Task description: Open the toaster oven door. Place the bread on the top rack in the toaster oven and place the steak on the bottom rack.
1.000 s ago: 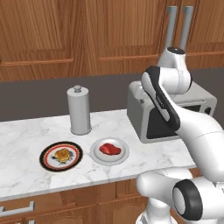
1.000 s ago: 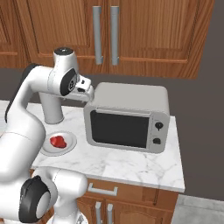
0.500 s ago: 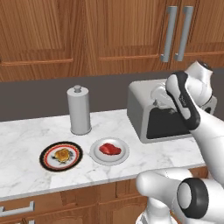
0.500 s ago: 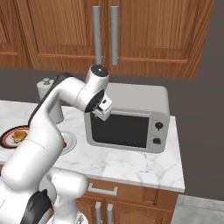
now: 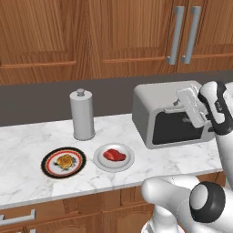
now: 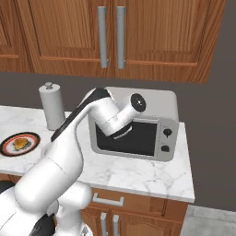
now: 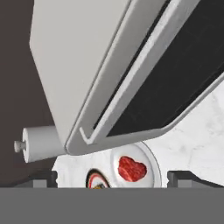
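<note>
The light-grey toaster oven (image 5: 159, 102) stands at the right of the counter with its door (image 5: 179, 129) shut, so the top rack and bottom rack are hidden. My gripper (image 5: 178, 108) hovers open at the door's upper edge, close to the grey bar handle (image 7: 131, 87), holding nothing. In the hand view the fingertips (image 7: 43, 178) stand wide apart below the dark glass (image 7: 175, 78). The steak (image 5: 114, 155) lies on a white plate (image 5: 101, 164). The bread (image 5: 65, 160) sits on a dark-rimmed plate (image 5: 48, 169) further left.
A grey cylindrical canister (image 5: 82, 114) stands behind the plates. Wooden wall cabinets (image 5: 136, 32) hang above the counter. My arm crosses the left half of the oven front (image 6: 138, 133) in the right base view. The marble counter ends just right of the oven (image 6: 184, 179).
The arm has swung right and down from beside the oven's top to its front. The hand now faces the door's upper edge. The jaws stayed open.
</note>
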Controlling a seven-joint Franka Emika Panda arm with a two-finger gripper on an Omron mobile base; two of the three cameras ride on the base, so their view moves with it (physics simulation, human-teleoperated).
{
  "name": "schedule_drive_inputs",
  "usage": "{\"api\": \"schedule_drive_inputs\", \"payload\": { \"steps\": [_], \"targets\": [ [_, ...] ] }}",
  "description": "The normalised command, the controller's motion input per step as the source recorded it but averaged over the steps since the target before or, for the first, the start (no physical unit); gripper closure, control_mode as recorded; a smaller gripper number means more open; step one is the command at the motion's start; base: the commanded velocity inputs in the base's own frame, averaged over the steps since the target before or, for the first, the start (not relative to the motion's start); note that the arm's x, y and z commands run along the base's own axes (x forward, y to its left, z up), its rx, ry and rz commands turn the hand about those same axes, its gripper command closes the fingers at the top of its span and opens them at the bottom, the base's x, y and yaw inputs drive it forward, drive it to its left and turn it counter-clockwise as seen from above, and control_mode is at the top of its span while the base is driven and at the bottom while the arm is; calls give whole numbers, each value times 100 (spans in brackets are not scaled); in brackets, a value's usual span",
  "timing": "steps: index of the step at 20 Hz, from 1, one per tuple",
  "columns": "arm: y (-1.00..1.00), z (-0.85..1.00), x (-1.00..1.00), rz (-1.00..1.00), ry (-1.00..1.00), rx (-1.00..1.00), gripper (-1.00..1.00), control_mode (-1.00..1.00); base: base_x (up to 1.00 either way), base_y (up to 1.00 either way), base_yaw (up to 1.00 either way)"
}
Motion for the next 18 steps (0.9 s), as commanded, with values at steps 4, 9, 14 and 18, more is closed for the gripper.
{"api": "schedule_drive_inputs", "payload": {
  "steps": [4, 9, 14, 18],
  "targets": [
    [-37, -29, 9, -30, -13, 41, -100, -100, 0, 0, 0],
    [-8, -40, 25, -21, -8, 31, -100, -100, 0, 0, 0],
    [0, -13, 37, -6, 0, 14, -100, -100, 0, 0, 0],
    [0, 0, 51, -8, 0, 14, -100, -100, 0, 0, 0]
  ]
}}
